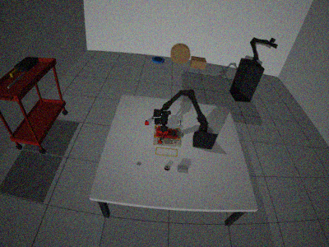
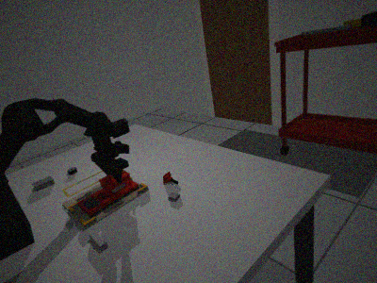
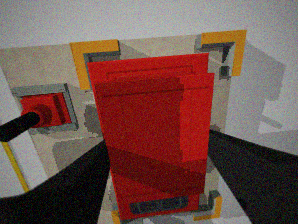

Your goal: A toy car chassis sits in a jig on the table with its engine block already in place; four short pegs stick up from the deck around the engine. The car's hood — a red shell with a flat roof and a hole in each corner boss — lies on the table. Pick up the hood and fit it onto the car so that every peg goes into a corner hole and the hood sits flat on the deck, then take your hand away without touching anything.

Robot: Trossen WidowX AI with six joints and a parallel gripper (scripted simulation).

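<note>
The red hood (image 3: 150, 120) is held between the fingers of my gripper (image 3: 156, 138) (image 2: 119, 180), one finger at each long side. It is low over the red chassis (image 2: 91, 204) (image 1: 174, 133), which sits in the beige jig with orange corner brackets (image 3: 237, 55) (image 2: 88, 221). In the wrist view a red edge shows past the hood's upper end, and a dark grille (image 3: 159, 204) shows at its lower end. The pegs, the engine block and the corner holes are hidden, so I cannot tell whether the hood touches the deck.
A red block with a black knob (image 3: 34, 119) stands beside the car on the jig. A yellow outline (image 1: 166, 156) (image 3: 16, 167) is on the table. A grey block (image 1: 183, 168) (image 2: 43, 183), a small dark part (image 1: 167, 167) (image 2: 72, 171) and a red-topped item (image 1: 146, 123) (image 2: 168, 177) stand around.
</note>
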